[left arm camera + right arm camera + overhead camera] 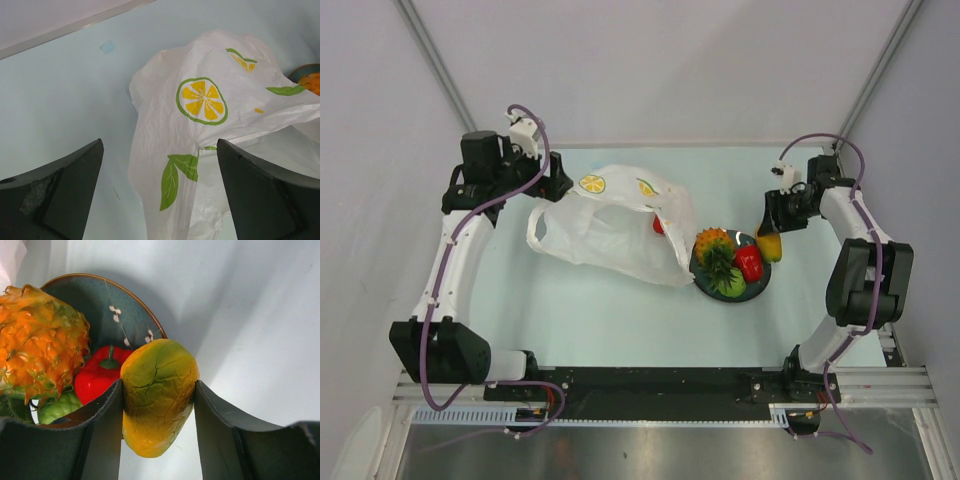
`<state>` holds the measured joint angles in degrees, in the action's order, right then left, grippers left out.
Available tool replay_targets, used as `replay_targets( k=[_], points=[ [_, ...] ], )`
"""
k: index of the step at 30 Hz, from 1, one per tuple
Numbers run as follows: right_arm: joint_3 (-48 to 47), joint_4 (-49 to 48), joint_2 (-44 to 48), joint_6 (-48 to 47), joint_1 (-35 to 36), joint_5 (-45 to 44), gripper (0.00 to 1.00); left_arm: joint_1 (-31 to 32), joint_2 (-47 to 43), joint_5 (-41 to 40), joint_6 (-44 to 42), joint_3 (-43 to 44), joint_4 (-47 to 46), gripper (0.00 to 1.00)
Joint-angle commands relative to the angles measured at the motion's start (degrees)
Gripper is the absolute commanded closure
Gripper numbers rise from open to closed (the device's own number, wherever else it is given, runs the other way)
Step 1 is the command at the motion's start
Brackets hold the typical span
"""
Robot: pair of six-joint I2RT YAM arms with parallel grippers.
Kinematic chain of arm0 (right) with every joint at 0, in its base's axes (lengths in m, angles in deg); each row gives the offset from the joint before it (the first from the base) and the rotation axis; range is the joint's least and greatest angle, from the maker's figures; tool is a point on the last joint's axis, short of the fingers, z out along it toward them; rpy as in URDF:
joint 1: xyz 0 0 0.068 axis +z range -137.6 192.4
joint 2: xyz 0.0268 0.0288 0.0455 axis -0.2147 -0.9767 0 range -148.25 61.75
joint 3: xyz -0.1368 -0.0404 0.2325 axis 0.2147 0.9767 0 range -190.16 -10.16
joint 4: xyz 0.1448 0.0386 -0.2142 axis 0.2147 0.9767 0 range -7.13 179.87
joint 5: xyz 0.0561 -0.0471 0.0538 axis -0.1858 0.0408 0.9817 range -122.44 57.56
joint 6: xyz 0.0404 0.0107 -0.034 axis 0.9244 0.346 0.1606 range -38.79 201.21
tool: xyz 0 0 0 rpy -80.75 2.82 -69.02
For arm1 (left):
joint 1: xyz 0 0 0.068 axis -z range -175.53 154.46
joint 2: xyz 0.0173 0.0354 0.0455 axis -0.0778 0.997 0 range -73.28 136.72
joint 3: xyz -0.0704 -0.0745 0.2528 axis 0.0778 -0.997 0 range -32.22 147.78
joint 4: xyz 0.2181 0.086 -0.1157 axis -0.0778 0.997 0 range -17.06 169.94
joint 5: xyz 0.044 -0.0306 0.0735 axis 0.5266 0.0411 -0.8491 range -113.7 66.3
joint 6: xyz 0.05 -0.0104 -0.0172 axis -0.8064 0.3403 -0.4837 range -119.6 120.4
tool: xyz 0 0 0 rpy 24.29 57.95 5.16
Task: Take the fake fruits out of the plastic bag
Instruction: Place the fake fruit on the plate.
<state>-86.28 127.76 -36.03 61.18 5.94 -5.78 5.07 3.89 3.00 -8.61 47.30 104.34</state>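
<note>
The plastic bag (605, 235), white with citrus prints, lies crumpled at the table's middle, its mouth against the dark plate (758, 289). A small red fruit (658, 226) shows inside it near the mouth. On the plate sit the orange pineapple (712, 243), the red pepper (749, 263) and the green fruit (728, 285). My right gripper (767, 233) is shut on the yellow-orange mango (157, 390), held just right of the plate's rim (100, 305). My left gripper (159, 145) is open, its jaws wide apart above the bag's (200, 100) far left end.
The pineapple (40, 340), pepper (100, 375) and green fruit (57, 407) fill most of the plate's left side in the right wrist view. A metal rail (660, 385) runs along the near table edge. White walls close in the far side.
</note>
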Motion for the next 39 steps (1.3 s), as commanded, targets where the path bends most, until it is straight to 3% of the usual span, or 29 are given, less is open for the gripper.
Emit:
replay_targets(
  k=[1,12,21,24,38,39],
  points=[
    [0.0,-2.6,-1.2,0.3,1.6,-0.1,0.8,-0.4,-1.0,1.5,0.6,2.0,-1.6,0.0],
    [0.1,-3.1,-3.6,1.7,3.2,-3.5,0.66,-0.4,-1.4,1.3,0.2,1.3,-1.4,0.0],
    [0.1,-3.0,-3.6,2.4,2.0,-2.0,0.31,-0.4,-0.6,2.0,0.7,1.4,-1.9,0.0],
    [0.1,-2.8,-3.6,2.9,2.2,-0.7,0.25,-0.4,-0.4,2.0,0.7,1.6,-1.9,0.0],
    [-0.3,-2.0,-2.2,5.4,1.7,3.1,0.2,-0.4,-0.2,2.1,0.3,1.3,-1.7,0.0],
    [-0.9,-1.9,-2.0,5.4,1.3,3.6,0.09,-0.4,-0.3,1.1,0.1,1.1,-1.5,0.0]
  ],
)
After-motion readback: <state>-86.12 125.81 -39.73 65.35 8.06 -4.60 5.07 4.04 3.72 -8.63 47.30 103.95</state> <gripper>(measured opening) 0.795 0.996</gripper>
